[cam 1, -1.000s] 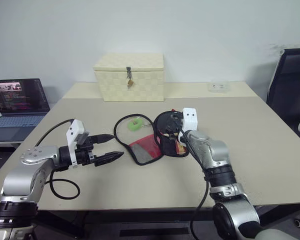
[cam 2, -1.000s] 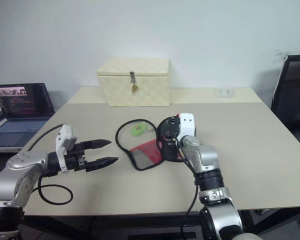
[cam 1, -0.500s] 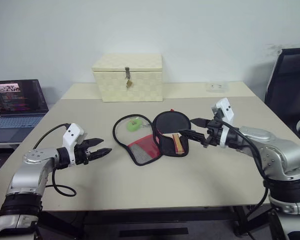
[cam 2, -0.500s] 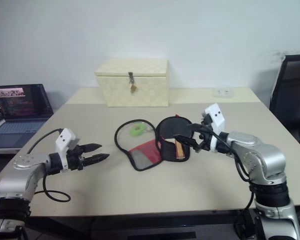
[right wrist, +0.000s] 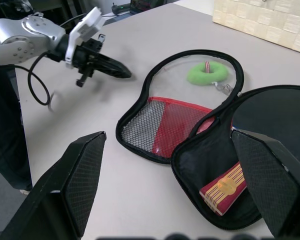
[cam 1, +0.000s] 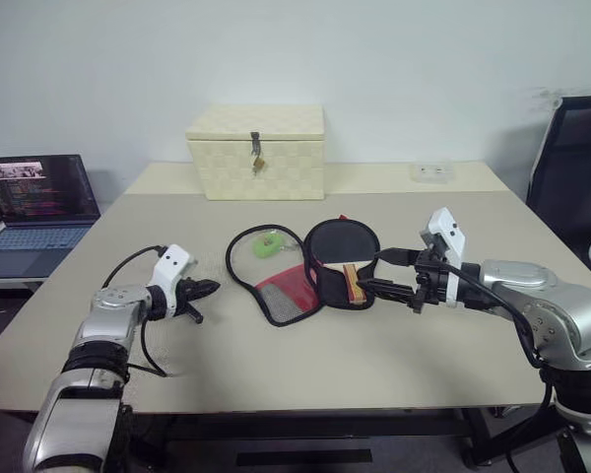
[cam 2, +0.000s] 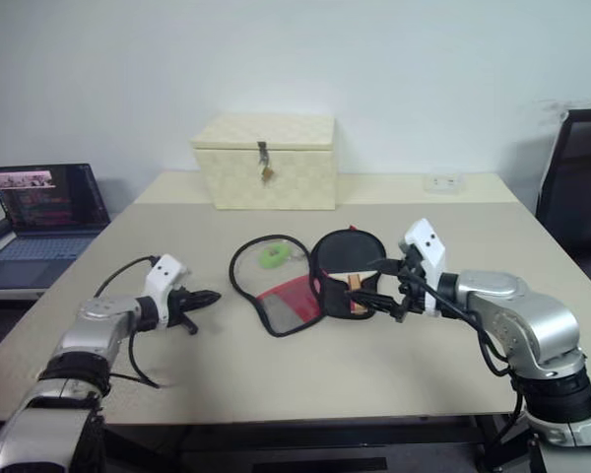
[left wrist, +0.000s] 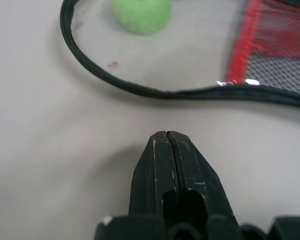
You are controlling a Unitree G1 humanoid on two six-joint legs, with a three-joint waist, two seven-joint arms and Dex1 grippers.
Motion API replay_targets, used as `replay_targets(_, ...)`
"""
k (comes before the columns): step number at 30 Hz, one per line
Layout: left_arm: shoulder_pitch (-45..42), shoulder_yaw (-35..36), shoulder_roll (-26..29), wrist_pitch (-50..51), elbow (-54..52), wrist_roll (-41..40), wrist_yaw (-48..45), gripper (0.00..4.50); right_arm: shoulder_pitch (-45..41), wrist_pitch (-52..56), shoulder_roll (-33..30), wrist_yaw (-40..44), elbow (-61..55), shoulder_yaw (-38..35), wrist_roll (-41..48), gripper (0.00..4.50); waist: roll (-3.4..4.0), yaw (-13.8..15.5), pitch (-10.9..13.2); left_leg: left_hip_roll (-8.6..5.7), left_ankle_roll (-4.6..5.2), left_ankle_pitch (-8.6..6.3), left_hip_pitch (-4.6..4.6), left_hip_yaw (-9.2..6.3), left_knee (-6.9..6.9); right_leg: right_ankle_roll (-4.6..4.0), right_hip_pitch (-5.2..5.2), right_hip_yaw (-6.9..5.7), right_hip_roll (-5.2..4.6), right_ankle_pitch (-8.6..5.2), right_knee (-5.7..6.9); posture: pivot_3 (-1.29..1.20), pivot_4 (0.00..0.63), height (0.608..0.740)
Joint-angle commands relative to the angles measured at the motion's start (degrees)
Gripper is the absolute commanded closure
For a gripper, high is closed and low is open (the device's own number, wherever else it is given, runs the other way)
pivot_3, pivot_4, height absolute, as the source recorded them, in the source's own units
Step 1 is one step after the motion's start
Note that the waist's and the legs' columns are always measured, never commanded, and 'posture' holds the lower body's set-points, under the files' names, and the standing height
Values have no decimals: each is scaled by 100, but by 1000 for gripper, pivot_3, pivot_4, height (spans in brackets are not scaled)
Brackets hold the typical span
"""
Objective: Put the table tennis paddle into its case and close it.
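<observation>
Two end effectors: one at each side of the open case, both above the tabletop (cam 1: 276, 374).
Left end effector (cam 1: 205, 289): clenched, its two black fingers (left wrist: 167, 170) pressed flat together with nothing between them; it hovers low over the bare tabletop, tip pointing toward the case and near the zip edge without touching it.
Right end effector (cam 1: 372, 273): released, fingers spread wide and empty; it hovers just beside the paddle end of the case, tips pointing at it.
Case (cam 1: 310, 268): lies unzipped in the middle of the tabletop, spread into two joined halves; the half toward the left arm shows red mesh (right wrist: 162, 125) and a clear panel ringed by black zip; the half toward the right arm is black.
Paddle (right wrist: 270, 117): lies in the black half of the case, round black face up, the short striped wooden handle (right wrist: 224, 188) pointing toward the robot and resting inside the zip edge.
Green ring (cam 1: 268, 245): small, lies at the clear panel of the case; whether under or over the panel cannot be told.
Box (cam 1: 255, 152): cream, woven, with a front latch; stands at the far part of the tabletop, well apart from the case.
Laptop (cam 1: 37, 212): open, screen lit, on a lower surface beyond the tabletop's left edge.
Chair (cam 1: 571, 168): black, at the right edge.
</observation>
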Motion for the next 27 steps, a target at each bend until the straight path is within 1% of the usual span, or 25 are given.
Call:
replay_targets(1, -342, -57, -266, -312, 376, 184, 225, 4462, -5, -153, -87, -18, -222, -114, 28, 134, 0, 16, 0, -1, 0, 0, 0, 0, 1, 0, 0, 0, 0, 0, 0, 0, 150, 740)
replay_targets(6, -555, -171, -698, -421, 541, 309, 100, 4462, -3, -199, -70, -47, -233, -168, 46, 134, 0, 19, 0, -3, 0, 0, -2, -1, 0, 0, 0, -2, 1, 0, 0, 0, 150, 740)
replay_targets(9, -643, -221, -848, -406, 560, 367, 21, 4462, 1, -233, -95, -54, -221, -178, 19, 134, -1, 23, 0, -4, -1, 0, -2, -1, 1, 1, 0, -2, 3, 0, 1, 0, 150, 740)
replay_targets(13, -761, -215, -899, -401, 585, 410, 29, 4462, 13, -258, -136, -55, -214, -208, 36, 134, -1, 21, 0, -5, -1, 1, -2, -1, 3, 1, 0, -1, 3, 0, 2, 0, 150, 740)
replay_targets(18, -838, -136, -782, -423, 631, 396, -7, 4462, 42, -254, -177, -51, -188, -272, 83, 134, -1, 18, 0, -3, -1, 0, -2, -1, 2, 0, 0, 0, 7, 0, 2, 0, 150, 740)
replay_targets(20, -930, -149, -840, -477, 681, 419, 56, 4462, 46, -255, -182, -43, -168, -279, 85, 134, -1, 22, 0, -3, -1, 1, -2, -1, 3, 1, 0, 0, 6, 0, 2, 0, 150, 740)
replay_targets(23, -1217, -153, -1110, -511, 718, 371, 58, 4462, 36, -256, -198, -8, -120, -299, 94, 134, -1, 56, 0, -4, -1, 1, -3, -3, 5, 1, 0, -2, 6, 0, 2, 0, 150, 740)
replay_targets(25, -1723, -246, -1543, -649, 844, 436, 155, 4462, -7, -191, -242, 18, 11, -374, 132, 134, -6, 97, 3, -6, -1, 1, -8, -6, 11, 1, 0, -6, 6, 0, 3, 0, 150, 740)
replay_targets(27, -2110, -296, -1864, -752, 988, 488, 161, 4462, -29, -112, -274, 11, 90, -473, 188, 134, -9, 171, 4, -10, 0, 0, -32, -28, 40, 5, 0, -28, 6, 1, 1, 0, 150, 740)
